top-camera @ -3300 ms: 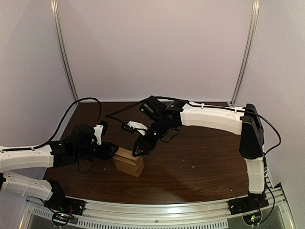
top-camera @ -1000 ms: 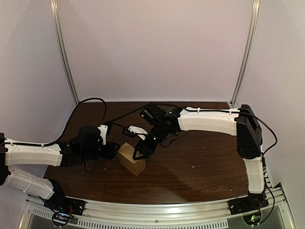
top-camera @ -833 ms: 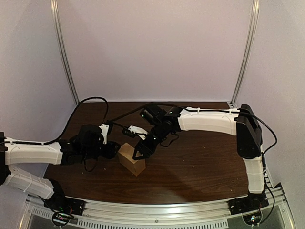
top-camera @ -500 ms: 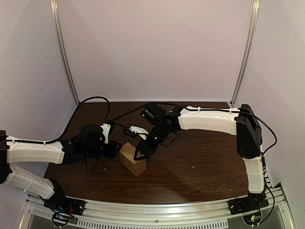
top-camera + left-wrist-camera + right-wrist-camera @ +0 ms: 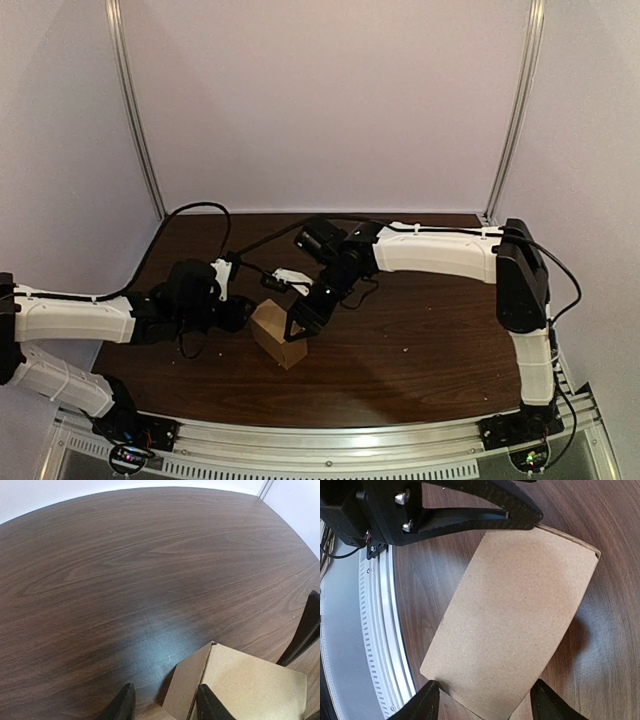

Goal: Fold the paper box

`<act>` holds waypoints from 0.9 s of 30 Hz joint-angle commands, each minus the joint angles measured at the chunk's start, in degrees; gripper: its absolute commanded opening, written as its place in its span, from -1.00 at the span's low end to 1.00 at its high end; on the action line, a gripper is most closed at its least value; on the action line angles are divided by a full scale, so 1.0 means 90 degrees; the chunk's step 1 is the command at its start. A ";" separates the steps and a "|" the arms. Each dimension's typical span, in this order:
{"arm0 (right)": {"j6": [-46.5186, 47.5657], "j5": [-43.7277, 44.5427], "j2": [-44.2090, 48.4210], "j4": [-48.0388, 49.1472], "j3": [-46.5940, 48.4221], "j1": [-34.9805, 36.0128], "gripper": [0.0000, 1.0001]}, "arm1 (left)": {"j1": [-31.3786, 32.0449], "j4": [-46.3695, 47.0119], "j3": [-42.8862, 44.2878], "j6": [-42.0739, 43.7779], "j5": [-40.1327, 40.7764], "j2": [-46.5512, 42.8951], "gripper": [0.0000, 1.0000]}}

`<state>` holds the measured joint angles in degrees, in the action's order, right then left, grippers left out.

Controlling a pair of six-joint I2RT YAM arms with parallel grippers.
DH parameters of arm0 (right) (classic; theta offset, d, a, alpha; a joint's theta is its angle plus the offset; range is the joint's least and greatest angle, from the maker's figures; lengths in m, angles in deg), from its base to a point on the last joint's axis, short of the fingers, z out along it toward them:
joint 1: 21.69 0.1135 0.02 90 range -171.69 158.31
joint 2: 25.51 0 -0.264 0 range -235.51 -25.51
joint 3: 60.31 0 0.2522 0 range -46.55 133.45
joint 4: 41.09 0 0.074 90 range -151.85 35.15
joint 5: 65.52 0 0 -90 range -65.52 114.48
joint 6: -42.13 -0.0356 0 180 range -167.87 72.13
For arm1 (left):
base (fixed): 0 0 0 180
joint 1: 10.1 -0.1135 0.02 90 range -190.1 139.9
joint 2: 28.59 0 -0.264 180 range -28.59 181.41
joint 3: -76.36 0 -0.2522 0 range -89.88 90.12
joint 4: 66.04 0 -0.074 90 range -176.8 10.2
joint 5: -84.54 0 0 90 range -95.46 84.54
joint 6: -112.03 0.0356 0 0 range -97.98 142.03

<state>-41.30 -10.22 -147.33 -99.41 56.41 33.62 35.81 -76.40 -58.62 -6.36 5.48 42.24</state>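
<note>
The brown paper box (image 5: pixel 277 335) stands on the dark wooden table (image 5: pixel 420 340), left of the middle. In the left wrist view the paper box (image 5: pixel 255 687) has a side flap (image 5: pixel 187 685) sticking out toward me. My left gripper (image 5: pixel 240 314) is open at the box's left side, and the flap stands between its fingers, close to the right finger (image 5: pixel 207 706). My right gripper (image 5: pixel 298 322) is open over the box's right end. In the right wrist view the paper box (image 5: pixel 515 625) fills the gap between the two wide-spread fingers (image 5: pixel 426 703), its near edge level with them.
Black cables (image 5: pixel 190 215) trail over the back left of the table. The metal rail (image 5: pixel 330 440) runs along the near table edge, close to the box's front. The left gripper's black body (image 5: pixel 450 510) is just beyond the box in the right wrist view.
The box has been turned a little and now lies slantwise. My left gripper has crept right up to its flap, and the right gripper has followed the box a little toward the front.
</note>
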 commanded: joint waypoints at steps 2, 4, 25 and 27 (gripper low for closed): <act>-0.0303 -0.0085 -0.0310 -0.0136 0.0235 -0.0034 0.25 | 0.0006 -0.0631 -0.0061 0.0127 -0.0092 0.0177 -0.12; -0.0392 -0.0211 -0.0315 -0.0128 0.0325 -0.0069 0.26 | 0.0006 -0.0641 -0.0056 0.0129 -0.0101 0.0184 -0.12; 0.0284 0.1165 -0.0612 -0.0631 0.0068 0.0063 0.28 | 0.0006 -0.0617 -0.0037 0.0127 -0.0066 0.0302 -0.13; 0.0306 0.1717 -0.0653 -0.0532 -0.0087 0.0080 0.25 | 0.0006 -0.0620 -0.0051 0.0140 -0.0037 0.0308 -0.13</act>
<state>-41.74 -10.39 -149.69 -100.06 59.21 33.07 35.81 -76.38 -58.24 -6.36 5.13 42.78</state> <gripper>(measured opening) 0.638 0.438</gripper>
